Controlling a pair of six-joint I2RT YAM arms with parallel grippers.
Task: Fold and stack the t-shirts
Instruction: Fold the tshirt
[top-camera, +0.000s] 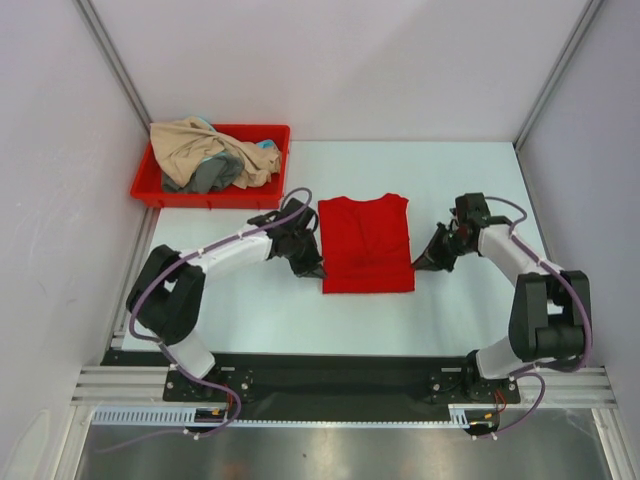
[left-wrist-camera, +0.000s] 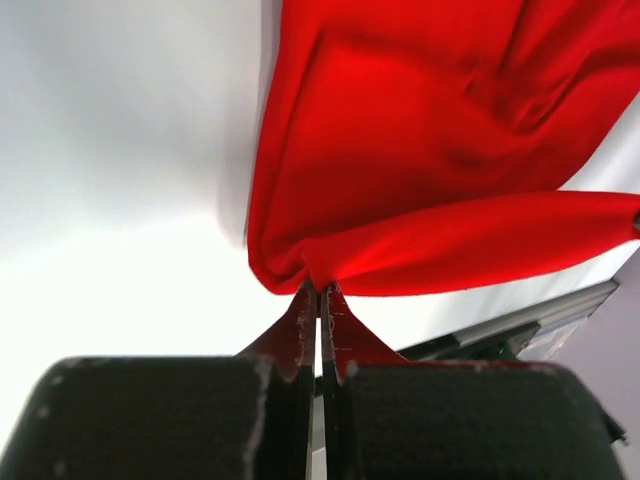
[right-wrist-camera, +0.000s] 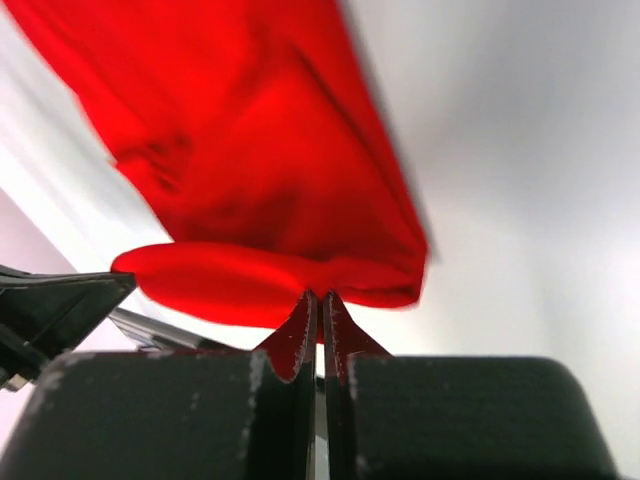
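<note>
**Both grippers pinched on the near corners of the red shirt**

You see the plain bright red cloth t-shirt lying mid-table as a folded rectangle, long axis running from the near edge toward the far edge of the white table. Your left gripper sits at the shirt's near-left corner; your right gripper sits at its near-right corner.

Left wrist view: the left gripper has its fingers pressed together with a pinch of red cloth caught at the tips; the fabric bunches into a rolled fold just beyond them. Right wrist view: same picture, the right gripper clamped on a bunched red hem, cloth slightly blurred.

At the far-left corner you have the rigid red plastic tray. Inside it lie a crumpled beige-tan t-shirt on top, a grey t-shirt below it, and a sliver of light blue cloth by the tray's right side, all heaped together unfolded.
</note>
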